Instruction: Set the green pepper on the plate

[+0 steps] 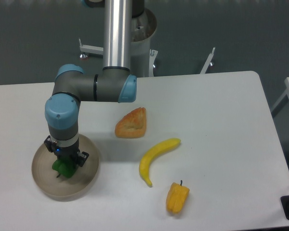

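The beige plate [85,182] lies at the front left of the white table. Over its middle sits the green pepper [62,168], only its lower part showing under the tool. My gripper [63,164] points straight down onto the plate, shut on the green pepper. The fingertips are mostly hidden by the wrist and the pepper. I cannot tell whether the pepper rests on the plate's surface or hangs just above it.
A piece of bread [132,123] lies mid-table, right of the arm. A yellow banana [155,156] sits in front of it, and a yellow-orange pepper [177,197] lies near the front edge. The arm's base column [118,33] stands behind the table.
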{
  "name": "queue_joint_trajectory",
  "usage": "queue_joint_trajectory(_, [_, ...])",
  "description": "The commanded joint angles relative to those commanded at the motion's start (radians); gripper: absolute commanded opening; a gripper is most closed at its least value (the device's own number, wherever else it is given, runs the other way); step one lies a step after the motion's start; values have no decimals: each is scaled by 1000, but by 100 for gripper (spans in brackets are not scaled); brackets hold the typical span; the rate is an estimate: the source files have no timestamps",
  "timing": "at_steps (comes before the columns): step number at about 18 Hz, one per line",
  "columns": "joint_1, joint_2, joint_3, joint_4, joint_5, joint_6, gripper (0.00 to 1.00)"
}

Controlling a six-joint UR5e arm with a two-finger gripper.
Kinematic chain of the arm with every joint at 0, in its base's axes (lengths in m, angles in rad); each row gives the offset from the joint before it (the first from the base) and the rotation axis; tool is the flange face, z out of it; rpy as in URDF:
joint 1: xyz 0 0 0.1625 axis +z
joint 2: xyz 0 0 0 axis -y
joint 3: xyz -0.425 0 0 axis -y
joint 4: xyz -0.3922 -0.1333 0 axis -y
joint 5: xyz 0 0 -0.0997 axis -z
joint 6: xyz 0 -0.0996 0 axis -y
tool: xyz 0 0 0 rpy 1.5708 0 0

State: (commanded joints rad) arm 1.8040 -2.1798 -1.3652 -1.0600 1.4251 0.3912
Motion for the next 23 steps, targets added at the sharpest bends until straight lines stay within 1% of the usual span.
queue_joint_trajectory(1, [0, 3, 0, 0, 0, -2, 84])
queue_joint_trajectory(2, [0, 6, 0, 0, 2, 0, 93])
queue_joint_trajectory(4, [0, 18, 0, -2, -2, 3, 100])
queue_joint_trajectory(7, [11, 44, 0, -5, -2, 17, 100])
queue_joint_trajectory(10, [60, 83, 0, -14, 11, 43, 100])
queue_joint_trajectory(12, [93, 101, 5, -15, 11, 141, 100])
queue_joint_trajectory(15, [185, 135, 5, -17, 17, 277, 100])
queue_joint_trajectory(17, [244, 153, -5, -17, 50, 406, 100])
queue_joint_trajectory(19, [293, 156, -14, -14, 95, 539, 100])
queue_joint_trajectory(21, [346, 167, -11, -14, 104, 609, 100])
queue_joint_trajectory(23, [373, 169, 8, -12, 106, 650, 100])
